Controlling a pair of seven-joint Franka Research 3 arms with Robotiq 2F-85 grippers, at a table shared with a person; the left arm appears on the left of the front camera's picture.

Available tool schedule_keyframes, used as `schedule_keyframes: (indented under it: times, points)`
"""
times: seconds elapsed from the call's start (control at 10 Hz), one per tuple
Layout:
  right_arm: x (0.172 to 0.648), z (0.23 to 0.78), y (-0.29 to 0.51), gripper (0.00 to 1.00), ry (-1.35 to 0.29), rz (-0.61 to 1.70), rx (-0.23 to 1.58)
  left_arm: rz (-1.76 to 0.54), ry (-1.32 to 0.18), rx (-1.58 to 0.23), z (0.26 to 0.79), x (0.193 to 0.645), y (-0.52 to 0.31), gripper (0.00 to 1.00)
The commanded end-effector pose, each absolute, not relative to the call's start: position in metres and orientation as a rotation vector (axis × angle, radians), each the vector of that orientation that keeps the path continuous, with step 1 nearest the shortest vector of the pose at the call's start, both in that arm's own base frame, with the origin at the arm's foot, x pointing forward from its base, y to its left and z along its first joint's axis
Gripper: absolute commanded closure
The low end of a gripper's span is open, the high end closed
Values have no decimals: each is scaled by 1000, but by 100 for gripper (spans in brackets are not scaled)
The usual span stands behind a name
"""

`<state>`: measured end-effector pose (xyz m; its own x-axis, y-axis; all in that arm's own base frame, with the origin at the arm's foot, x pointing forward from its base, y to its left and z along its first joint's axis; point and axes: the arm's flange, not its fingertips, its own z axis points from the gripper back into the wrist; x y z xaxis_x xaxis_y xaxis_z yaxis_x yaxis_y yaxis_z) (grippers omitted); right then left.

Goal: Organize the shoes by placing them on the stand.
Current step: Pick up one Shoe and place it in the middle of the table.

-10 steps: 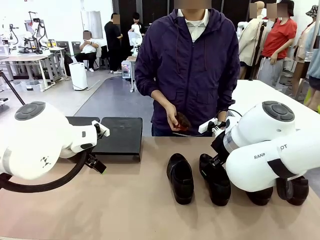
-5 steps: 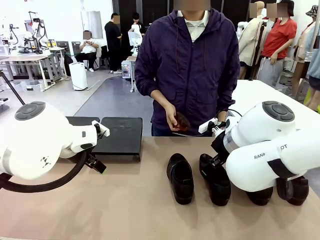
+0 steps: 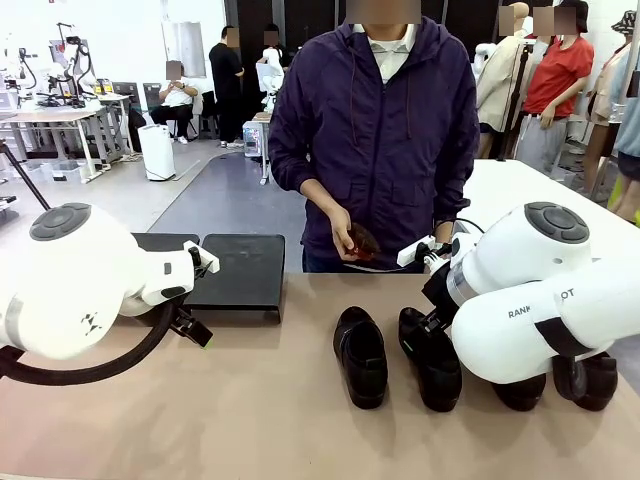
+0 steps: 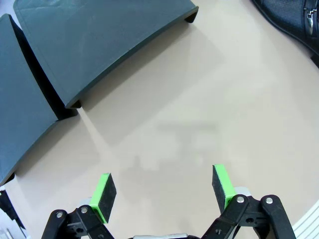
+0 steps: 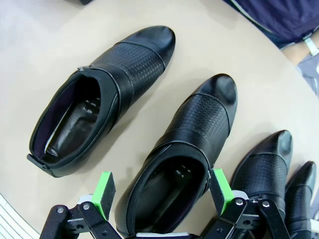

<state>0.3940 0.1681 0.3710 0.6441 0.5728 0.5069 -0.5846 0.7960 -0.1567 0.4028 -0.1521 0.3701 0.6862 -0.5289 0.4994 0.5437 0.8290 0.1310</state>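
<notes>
Along the far edge of the surface (image 3: 250, 400), towards its left corner, the front view shows the low black stand (image 3: 240, 270) with both platforms bare, while the four glossy black shoes sit side by side on the right half, toes pointing to the far edge: the leftmost shoe (image 3: 362, 355), the second shoe (image 3: 432, 358), and two more half hidden behind the right arm (image 3: 540, 300). The left arm (image 3: 70, 280) hangs in front of the stand. Beyond the far edge a person's hand (image 3: 345, 238) holds a small reddish-brown object (image 3: 364, 242), away from the shoes. In the left wrist view, the left pincer (image 4: 162, 186) gapes at full width over bare surface and grips nothing, with the stand's near edge up ahead of it. In the right wrist view, the right pincer (image 5: 162, 191) is likewise spread wide with nothing in its grip, its green pads (image 5: 104, 191) standing either side of the heel end of the second shoe; whether they touch the leather I cannot tell. By my reading nothing is done yet: all four shoes remain to be carried to the stand, and the second looks like the first candidate.
</notes>
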Motion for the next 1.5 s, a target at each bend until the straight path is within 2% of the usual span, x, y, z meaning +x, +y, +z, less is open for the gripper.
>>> schedule_keyframes:
  times: [0.0, 0.1, 0.2, 0.3, 0.5, 0.7, 0.9, 1.1, 1.3, 1.4]
  points:
    - [391, 387, 165, 0, -533, 730, 121, -639, -552, -78, 404, 406, -154, 0]
    - [390, 406, 159, 0, -481, 744, 181, -662, -508, -140, 428, 405, -152, 0]
    - [385, 430, 146, 0, -411, 735, 256, -619, -401, -233, 481, 411, -159, 0]
    - [379, 451, 129, 0, -389, 729, 332, -608, -398, -263, 513, 408, -154, 0]
    - [351, 496, 88, 0, -414, 744, 344, -668, -397, -298, 570, 392, -126, 0]
    - [312, 553, 20, 0, -481, 668, 344, -694, -404, -270, 621, 354, -82, 0]
    - [285, 589, -55, 0, -544, 432, 337, -693, -387, -314, 637, 319, -36, 0]
    - [255, 615, -104, 0, -628, 267, 335, -563, -446, -396, 615, 293, -4, 0]
    - [241, 621, -112, 0, -626, 232, 284, -424, -537, -412, 607, 276, 24, 0]
    - [237, 617, -108, 0, -643, 257, 247, -362, -557, -368, 606, 282, 30, 0]
